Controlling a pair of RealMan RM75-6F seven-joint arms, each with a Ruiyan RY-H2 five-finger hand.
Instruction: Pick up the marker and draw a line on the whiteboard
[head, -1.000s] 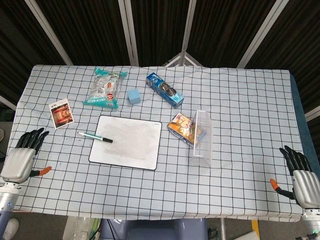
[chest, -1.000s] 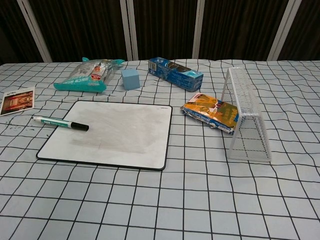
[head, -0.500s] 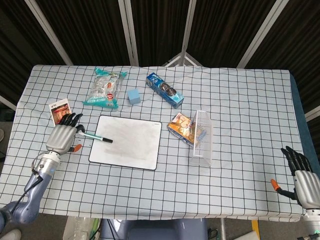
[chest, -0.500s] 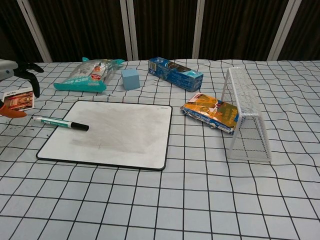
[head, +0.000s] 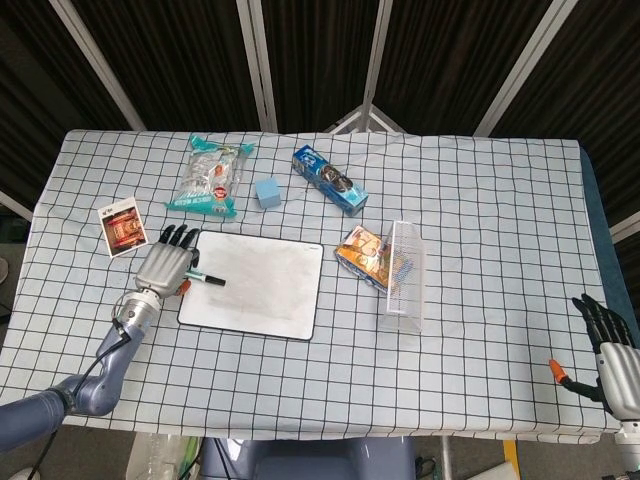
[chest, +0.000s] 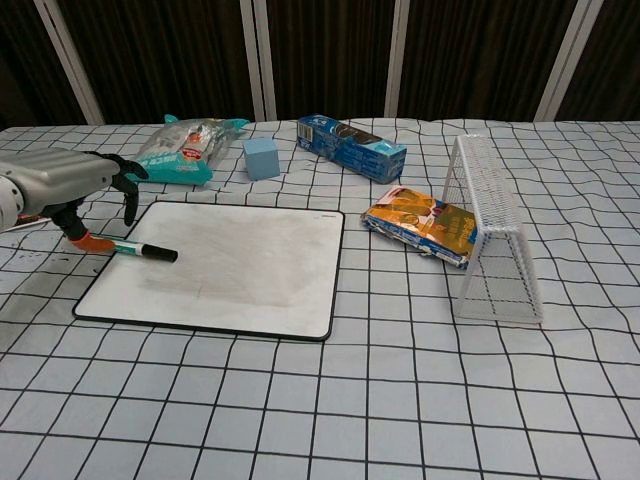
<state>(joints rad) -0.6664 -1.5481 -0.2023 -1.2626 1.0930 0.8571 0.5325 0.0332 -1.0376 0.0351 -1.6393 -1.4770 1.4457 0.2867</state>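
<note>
The marker (chest: 140, 249) is seen lying flat across the left edge of the whiteboard (chest: 225, 268), its black cap resting on the white surface and its pale green-banded barrel running out to the left under the left hand (chest: 70, 185). It is judged to be light, rigid and smooth — a thin round body that is likely to roll or slip if it is nudged before it is pinched. The barrel, clear of the cap, is judged the best place for a hold, so that the cap end stays free; whether the cap must first be pulled off cannot be told from these views.

The left hand is held just over the barrel end with its fingers spread and curved downward. In the chest view the orange thumb tip (chest: 85, 240) is seen low beside the barrel, but contact cannot be confirmed, and nothing is enclosed — no grip is made yet. The right hand (head: 610, 345) is seen only in the head view, at the table's near right corner, fingers apart and nothing held.
</note>
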